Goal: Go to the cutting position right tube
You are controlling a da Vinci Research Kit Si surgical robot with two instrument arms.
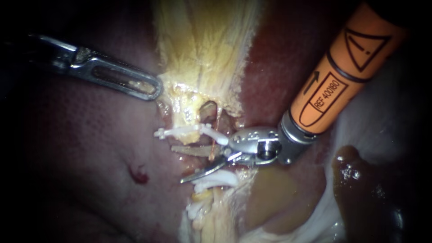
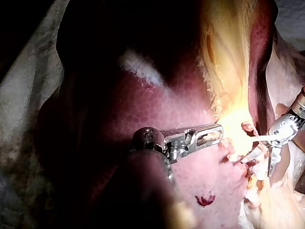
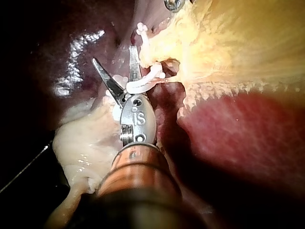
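Nearest item: right instrument [image 1: 177, 164], with an orange shaft, a steel wrist and two thin curved blades. Its jaws are parted in a narrow V with nothing gripped. The right wrist view [image 3: 113, 52] shows an open gap between the blades down to the hinge.

Task item: right tube [image 1: 216, 128], a thin reddish strand. It runs from the yellow tissue [image 1: 202, 49] down to the jaws and meets the upper blade close to the hinge, well back from the tips. In the right wrist view the strand [image 3: 167, 79] lies just beside the paler blade, on its outer side. Whether any of it sits inside the gap cannot be told.

Item: upper clip [image 1: 189, 131], white. It lies crosswise just above the jaws and crosses the right tube near the hinge.

Item: lower clip [image 1: 218, 179], white, just under the lower blade, on the far side of the jaws from the upper clip.

Item: left instrument [image 1: 150, 86], well apart from the jaws and beyond the upper clip. Its slotted jaws [image 2: 217, 131] lie together and hold the edge of the yellow tissue at the tip.

Item: liver [image 1: 90, 144], dark red, on both sides of the jaws. A red spot [image 1: 138, 174] lies beyond the blade tips.

Item: brown fluid [image 1: 355, 175], behind the wrist, under the shaft.
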